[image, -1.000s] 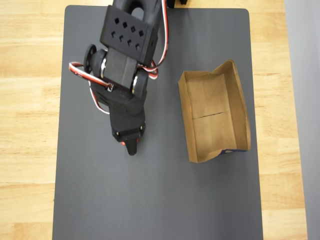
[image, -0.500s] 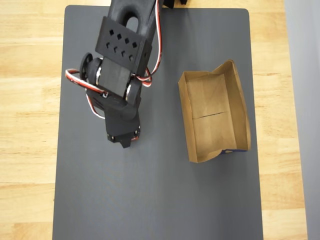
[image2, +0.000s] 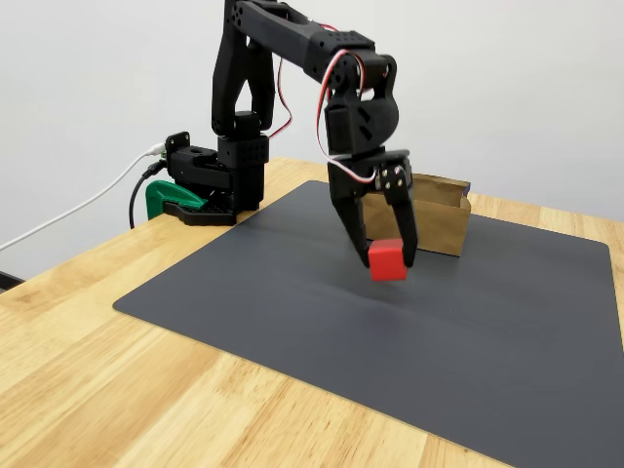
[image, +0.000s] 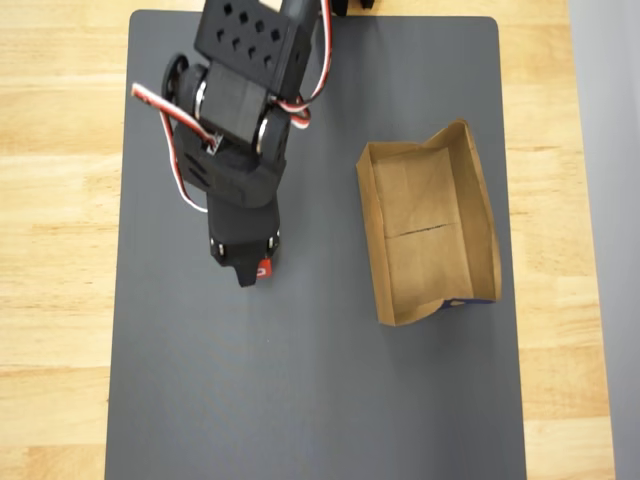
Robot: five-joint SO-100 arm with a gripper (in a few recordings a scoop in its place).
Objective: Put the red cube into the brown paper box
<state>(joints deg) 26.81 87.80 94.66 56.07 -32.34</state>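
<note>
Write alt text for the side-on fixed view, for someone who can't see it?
A black robot arm's hand holds a small red cube lifted above a dark grey mat on a wooden table. Just behind the hand sits an open brown paper box, and the arm's base is clamped at the table's far left edge.

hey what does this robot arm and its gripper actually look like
The arm is matte black plastic with boxy links, one plate pierced by diamond-shaped holes. Red-and-white cables loop past its joints. The gripper has two slim black tapered fingers.
</note>
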